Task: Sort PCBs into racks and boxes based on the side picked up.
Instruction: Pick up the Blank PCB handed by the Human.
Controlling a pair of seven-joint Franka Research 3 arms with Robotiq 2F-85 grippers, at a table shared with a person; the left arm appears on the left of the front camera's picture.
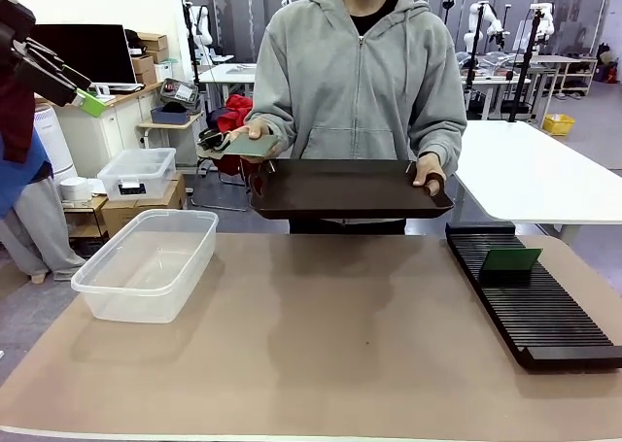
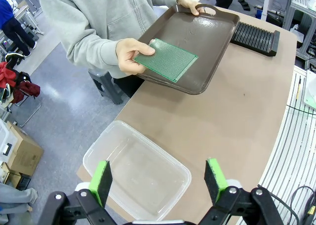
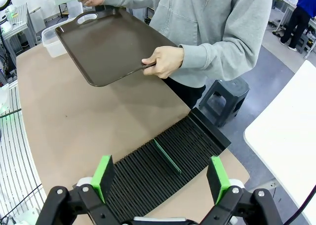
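The left gripper [image 2: 158,178] gaped above the box [image 2: 101,141] and the right gripper [image 3: 160,178] above the rack [image 3: 197,141], while the PCB [image 2: 167,60], well ahead of the left in a person's hand [image 2: 129,54], seemed to want a level approach to its free edge.

Glossy brown plastic tray [image 2: 213,36], clear smooth plastic tub [image 1: 126,301], matt tan tabletop [image 1: 340,350], finely dotted matt green PCB [image 2: 167,60].

A: Rack PCB [image 1: 512,259]?
B: Upright in rack [image 1: 556,314], toward its far end.
A: Second PCB [image 1: 249,148]?
B: Flat in person's hand [image 1: 257,129], at left end of tray [image 1: 350,191].
A: Tub [image 1: 136,301]?
B: Table [image 1: 340,350] left, well apart from rack.
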